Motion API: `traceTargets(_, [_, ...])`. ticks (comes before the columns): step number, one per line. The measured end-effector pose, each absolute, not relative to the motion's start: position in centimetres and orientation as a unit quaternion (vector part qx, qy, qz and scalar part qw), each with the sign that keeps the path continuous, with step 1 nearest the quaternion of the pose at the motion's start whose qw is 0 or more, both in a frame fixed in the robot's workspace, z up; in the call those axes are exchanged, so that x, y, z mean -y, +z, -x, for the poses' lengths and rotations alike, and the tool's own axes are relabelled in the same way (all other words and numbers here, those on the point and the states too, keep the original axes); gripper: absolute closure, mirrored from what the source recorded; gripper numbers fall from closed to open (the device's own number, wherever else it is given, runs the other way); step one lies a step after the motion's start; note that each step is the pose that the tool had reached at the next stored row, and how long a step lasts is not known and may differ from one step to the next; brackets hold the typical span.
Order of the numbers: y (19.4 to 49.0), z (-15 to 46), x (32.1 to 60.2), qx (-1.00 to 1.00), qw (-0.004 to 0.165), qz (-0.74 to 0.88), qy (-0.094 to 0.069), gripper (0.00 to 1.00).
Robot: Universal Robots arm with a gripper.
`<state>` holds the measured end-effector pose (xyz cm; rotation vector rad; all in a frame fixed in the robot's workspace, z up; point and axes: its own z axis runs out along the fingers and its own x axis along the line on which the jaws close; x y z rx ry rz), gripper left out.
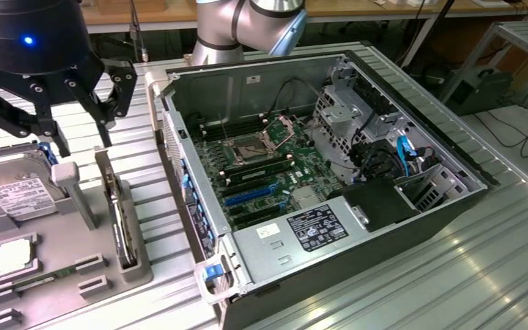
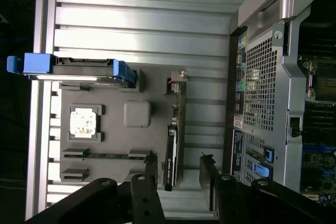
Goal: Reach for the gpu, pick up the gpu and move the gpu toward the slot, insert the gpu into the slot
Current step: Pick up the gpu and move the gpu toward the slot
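I take this to be the reach, the first step, with nothing lifted yet. The ribbed metal table [image 1: 484, 275] carries everything: the open computer case [image 1: 211, 89] takes its middle, and the grey tray [image 1: 62, 240] lies near the table's edge at the exterior view's left, just beside the case wall. Inside the case the green motherboard [image 1: 282, 172] lies flat, and the slot [image 1: 247, 196], which I judge to be one of the long blue connectors on the board, is bare. On the tray the hard drive [image 1: 12, 196] sits at a corner far from the case and a grey post [image 1: 73, 189] rises next to it. The gpu [image 2: 170, 145] stands on its long edge in a holder along the tray's edge nearest the case. My pincer [image 1: 82, 146] hangs above the tray, fingers spread, pinching nothing; in the wrist view the card lies between them. The reach calls for a straight descent with one finger on either side of the card — room is tight toward the post and the case wall, open above.
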<state>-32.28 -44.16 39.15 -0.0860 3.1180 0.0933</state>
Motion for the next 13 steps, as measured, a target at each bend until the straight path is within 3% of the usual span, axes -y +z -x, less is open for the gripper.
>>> traceTargets(1, [39.15,32.29,44.16,-0.999,0.01,0.028,0.03,0.52])
traceTargets(2, [39.15,32.29,44.17,-0.999,0.01,0.028,0.03,0.4])
traceTargets(13, [38.31,32.29,44.47,-1.0,0.009,0.016,0.024,0.4])
